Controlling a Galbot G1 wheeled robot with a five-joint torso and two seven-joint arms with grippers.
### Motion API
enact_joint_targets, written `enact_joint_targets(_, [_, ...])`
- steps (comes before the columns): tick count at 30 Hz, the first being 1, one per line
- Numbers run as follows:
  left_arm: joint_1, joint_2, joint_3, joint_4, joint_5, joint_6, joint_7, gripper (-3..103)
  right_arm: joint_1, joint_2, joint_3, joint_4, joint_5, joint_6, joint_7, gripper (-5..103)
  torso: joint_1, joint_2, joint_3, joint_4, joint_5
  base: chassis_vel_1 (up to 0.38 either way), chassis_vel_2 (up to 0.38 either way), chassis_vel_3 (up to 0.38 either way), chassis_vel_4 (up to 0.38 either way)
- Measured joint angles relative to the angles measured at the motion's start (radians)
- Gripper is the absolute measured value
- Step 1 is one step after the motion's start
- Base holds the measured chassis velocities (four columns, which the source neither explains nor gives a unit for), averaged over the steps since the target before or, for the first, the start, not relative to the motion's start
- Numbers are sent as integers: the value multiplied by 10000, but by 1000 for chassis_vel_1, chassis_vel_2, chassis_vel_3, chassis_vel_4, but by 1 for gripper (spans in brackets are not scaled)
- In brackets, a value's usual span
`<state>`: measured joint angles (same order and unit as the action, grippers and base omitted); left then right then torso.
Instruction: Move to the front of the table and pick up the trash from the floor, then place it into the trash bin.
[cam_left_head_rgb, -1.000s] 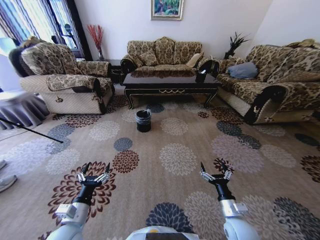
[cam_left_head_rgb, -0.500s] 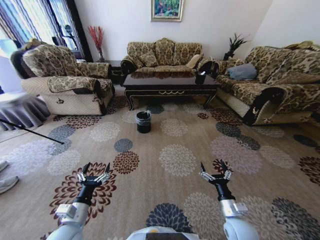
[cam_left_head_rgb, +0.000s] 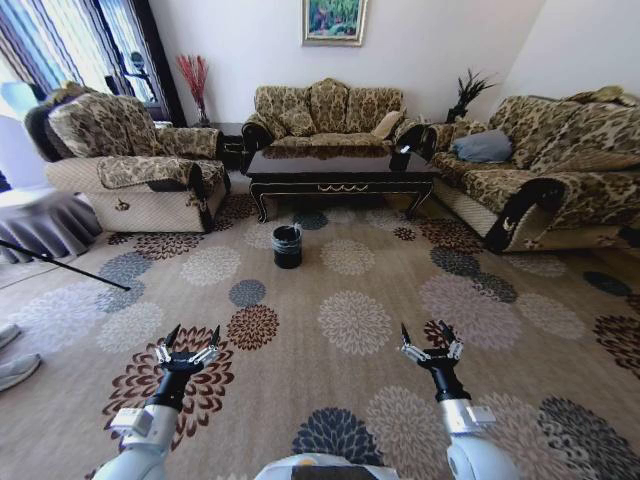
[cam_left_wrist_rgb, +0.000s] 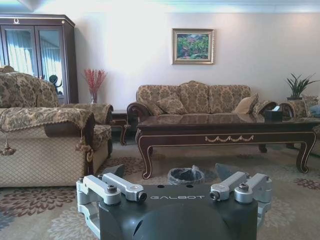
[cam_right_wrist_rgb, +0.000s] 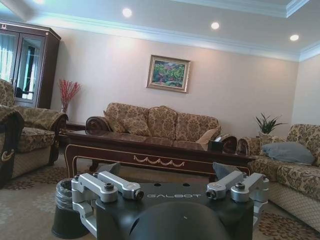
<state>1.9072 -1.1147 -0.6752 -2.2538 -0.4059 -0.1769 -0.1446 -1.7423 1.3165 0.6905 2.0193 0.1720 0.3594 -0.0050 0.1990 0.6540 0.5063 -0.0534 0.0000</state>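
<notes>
The dark-brown glossy table (cam_left_head_rgb: 340, 167) stands far ahead, in front of the back sofa; it also shows in the wrist views (cam_left_wrist_rgb: 225, 126) (cam_right_wrist_rgb: 160, 150). The small round black trash bin (cam_left_head_rgb: 287, 246) with a clear liner sits on the carpet just before the table (cam_left_wrist_rgb: 186, 176) (cam_right_wrist_rgb: 67, 207). The trash is out of view. My left gripper (cam_left_head_rgb: 191, 341) (cam_left_wrist_rgb: 171, 172) and right gripper (cam_left_head_rgb: 430, 338) (cam_right_wrist_rgb: 167, 170) are held low over the carpet near me, both open and empty, well short of the bin.
A patterned armchair (cam_left_head_rgb: 130, 165) stands at the left, a sofa (cam_left_head_rgb: 325, 108) behind the table and another sofa (cam_left_head_rgb: 550, 165) on the right. A black box (cam_left_head_rgb: 400, 158) sits on the table. A thin dark rod (cam_left_head_rgb: 60, 263) crosses the floor at left. Flowered carpet (cam_left_head_rgb: 350, 320) lies open ahead.
The whole head view has shifted slightly, so the camera has moved a little. Both grippers keep the same pose and stay open.
</notes>
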Motion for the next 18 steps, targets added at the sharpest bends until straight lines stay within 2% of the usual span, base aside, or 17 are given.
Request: enact_joint_targets(18, [0,0,0,0,0,0,0,100,0,0,0,0,0,0,0,100,340,807,463,0,0,0,0,0,0])
